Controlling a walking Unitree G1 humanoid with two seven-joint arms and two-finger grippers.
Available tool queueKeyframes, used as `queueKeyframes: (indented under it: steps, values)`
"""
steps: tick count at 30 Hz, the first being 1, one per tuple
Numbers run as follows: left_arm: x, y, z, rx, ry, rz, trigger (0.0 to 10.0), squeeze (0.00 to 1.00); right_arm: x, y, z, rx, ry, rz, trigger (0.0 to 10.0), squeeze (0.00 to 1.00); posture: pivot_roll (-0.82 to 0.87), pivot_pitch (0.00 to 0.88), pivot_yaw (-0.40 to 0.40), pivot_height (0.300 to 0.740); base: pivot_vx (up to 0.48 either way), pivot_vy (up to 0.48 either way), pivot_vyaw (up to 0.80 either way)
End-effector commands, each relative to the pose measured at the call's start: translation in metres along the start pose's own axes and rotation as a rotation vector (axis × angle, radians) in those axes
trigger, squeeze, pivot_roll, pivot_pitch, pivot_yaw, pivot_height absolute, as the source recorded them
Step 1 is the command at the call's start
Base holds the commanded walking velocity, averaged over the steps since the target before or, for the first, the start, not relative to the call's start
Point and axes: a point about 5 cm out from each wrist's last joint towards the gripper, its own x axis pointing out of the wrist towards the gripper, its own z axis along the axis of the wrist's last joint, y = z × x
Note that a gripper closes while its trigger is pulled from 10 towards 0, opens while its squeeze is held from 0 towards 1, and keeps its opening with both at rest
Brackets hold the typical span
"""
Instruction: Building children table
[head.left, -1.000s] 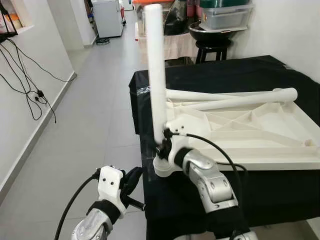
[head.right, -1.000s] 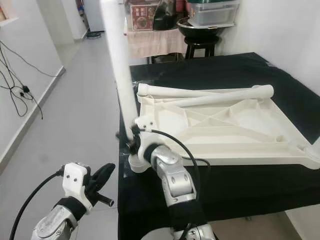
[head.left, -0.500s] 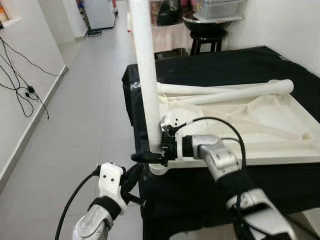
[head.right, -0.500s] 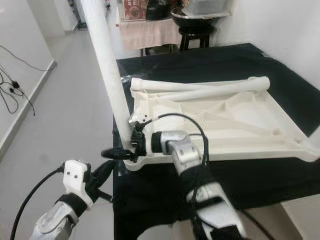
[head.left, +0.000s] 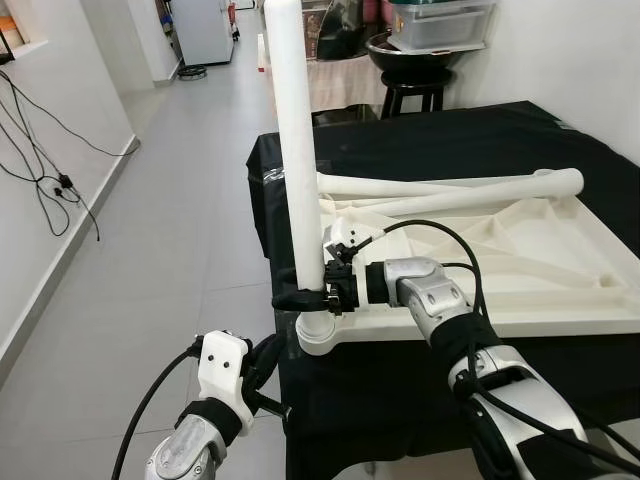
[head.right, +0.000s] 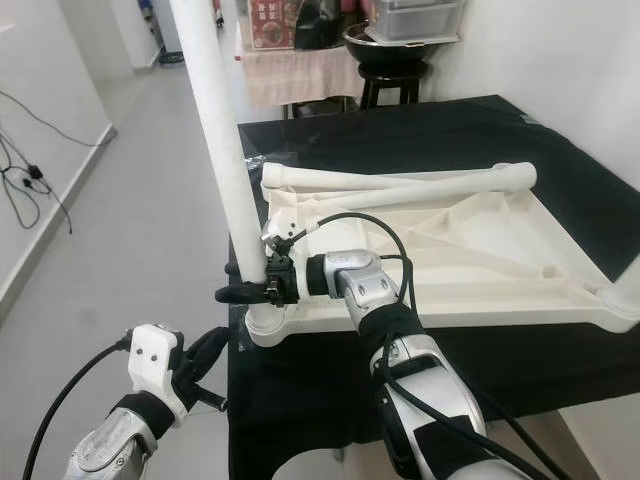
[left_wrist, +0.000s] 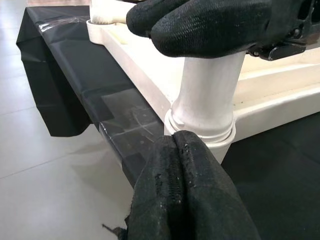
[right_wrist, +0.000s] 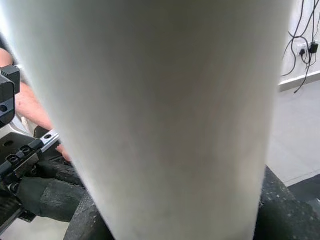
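Observation:
The white children's table top (head.left: 560, 270) lies upside down on a table draped in black cloth (head.left: 480, 130). A long white leg (head.left: 292, 150) stands upright in the near-left corner socket (head.left: 318, 335). My right gripper (head.left: 300, 298) is shut on this leg just above the socket, and up close the leg (right_wrist: 160, 110) fills the right wrist view. Two more white legs (head.left: 450, 186) lie across the far side of the table top. My left gripper (head.left: 266, 365) hangs low, off the black table's near-left corner, shut and holding nothing; its fingers (left_wrist: 185, 195) point at the socket (left_wrist: 205, 127).
A grey tiled corridor (head.left: 170, 200) runs along the left, with black cables (head.left: 50, 170) on the wall. A dark stool (head.left: 420, 95) carrying a bowl and plastic bins stands behind the table. A white wall is close on the right.
The right arm has swung out to the right, so its gripper now holds the leg from the side. The leg leans slightly more to the left. The left gripper has stayed put.

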Motion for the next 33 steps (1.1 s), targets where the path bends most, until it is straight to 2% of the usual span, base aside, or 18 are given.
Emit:
queueKeyframes:
  steps: [1, 2, 3, 4, 6, 9, 12, 17, 18, 20, 21, 22, 23, 25, 29, 30, 32, 33]
  values:
    - [-0.001, 0.0, -0.002, 0.002, 0.005, 0.006, 10.0, 0.0, -0.003, 0.001, -0.017, 0.062, -0.006, -0.059, 0.0, 0.0, 0.02, 0.015, 0.023, 0.74, 0.0, 0.0, 0.0]
    - [-0.003, 0.0, -0.001, 0.002, 0.004, 0.006, 10.0, 0.0, 0.0, -0.001, -0.023, 0.076, -0.017, -0.288, 0.0, 0.0, 0.02, 0.027, 0.032, 0.74, 0.0, 0.0, 0.0]
    - [-0.003, 0.0, -0.001, 0.002, 0.004, 0.006, 10.0, 0.0, 0.0, -0.001, -0.023, 0.076, -0.017, -0.288, 0.0, 0.0, 0.02, 0.027, 0.032, 0.74, 0.0, 0.0, 0.0]
    - [-0.004, 0.001, 0.0, 0.003, 0.004, 0.007, 10.0, 0.0, 0.0, -0.001, -0.026, 0.089, -0.023, -0.46, 0.0, 0.0, 0.01, 0.031, 0.034, 0.74, 0.0, 0.0, 0.0]
    - [-0.006, 0.003, 0.001, 0.001, 0.003, 0.009, 10.0, 0.0, 0.004, 0.037, -0.063, 0.235, 0.037, -0.757, 0.0, 0.0, -0.02, 0.045, 0.04, 0.74, 0.0, 0.0, 0.0]
    - [-0.007, 0.004, 0.001, -0.003, 0.012, -0.007, 10.0, 0.0, 0.004, 0.05, -0.051, 0.132, -0.056, -0.768, 0.0, 0.0, 0.0, 0.053, 0.043, 0.74, 0.0, 0.0, 0.0]
    - [-0.008, 0.005, 0.0, 0.005, 0.021, -0.009, 10.0, 0.0, -0.014, 0.023, -0.055, 0.234, -0.067, -0.89, 0.0, 0.0, 0.03, 0.049, 0.039, 0.74, 0.0, 0.0, 0.0]
    - [-0.011, 0.006, 0.001, 0.01, 0.017, 0.008, 10.0, 0.0, -0.002, 0.031, -0.05, 0.178, -0.047, -0.811, 0.0, 0.0, 0.03, 0.054, 0.043, 0.74, 0.0, 0.0, 0.0]
    - [-0.012, 0.006, 0.001, 0.011, 0.015, 0.015, 10.0, 0.0, 0.002, 0.033, -0.048, 0.18, -0.055, -0.776, 2.9, 0.0, 0.03, 0.054, 0.043, 0.74, 0.0, 0.0, 0.0]
    - [-0.012, 0.006, 0.001, 0.011, 0.015, 0.015, 10.0, 0.0, 0.002, 0.033, -0.048, 0.18, -0.055, -0.776, 2.9, 0.0, 0.03, 0.054, 0.043, 0.74, 0.0, 0.0, 0.0]
    - [-0.012, 0.006, 0.001, 0.012, 0.014, 0.018, 10.0, 0.0, 0.004, 0.033, -0.046, 0.201, -0.074, -0.744, 10.0, 0.0, 0.03, 0.054, 0.043, 0.74, 0.0, 0.0, 0.0]
    - [-0.012, 0.006, 0.001, 0.01, 0.016, 0.017, 10.0, 0.0, 0.012, 0.041, -0.034, 0.181, -0.134, -0.606, 10.0, 1.0, 0.03, 0.05, 0.051, 0.74, 0.0, 0.0, 0.0]
    - [-0.012, 0.006, 0.001, 0.01, 0.016, 0.017, 10.0, 0.0, 0.012, 0.041, -0.034, 0.181, -0.134, -0.606, 10.0, 1.0, 0.03, 0.05, 0.051, 0.74, 0.0, 0.0, 0.0]
    - [-0.011, 0.006, 0.001, 0.006, 0.019, 0.01, 10.0, 0.0, 0.022, 0.054, -0.014, 0.117, -0.198, -0.332, 10.0, 1.0, 0.04, 0.043, 0.053, 0.74, 0.0, 0.0, 0.0]
    - [-0.01, 0.006, 0.001, 0.004, 0.021, 0.007, 10.0, 0.0, 0.024, 0.051, -0.011, 0.082, -0.176, -0.215, 10.0, 0.95, 0.04, 0.038, 0.05, 0.74, 0.0, 0.0, 0.0]
    - [-0.009, 0.006, 0.001, 0.003, 0.02, 0.006, 10.0, 0.0, 0.024, 0.048, -0.01, 0.04, -0.152, -0.121, 10.0, 0.0, 0.05, 0.032, 0.048, 0.74, 0.0, 0.0, 0.0]
    - [-0.008, 0.006, 0.001, 0.003, 0.02, 0.006, 10.0, 0.0, 0.024, 0.047, -0.009, 0.015, -0.134, -0.063, 10.0, 0.0, 0.05, 0.032, 0.048, 0.74, 0.0, 0.0, 0.0]
    - [-0.008, 0.005, 0.0, 0.003, 0.019, 0.006, 10.0, 0.0, 0.022, 0.048, -0.009, -0.013, -0.104, 0.043, 10.0, 0.0, 0.05, 0.029, 0.042, 0.74, 0.0, 0.0, 0.0]
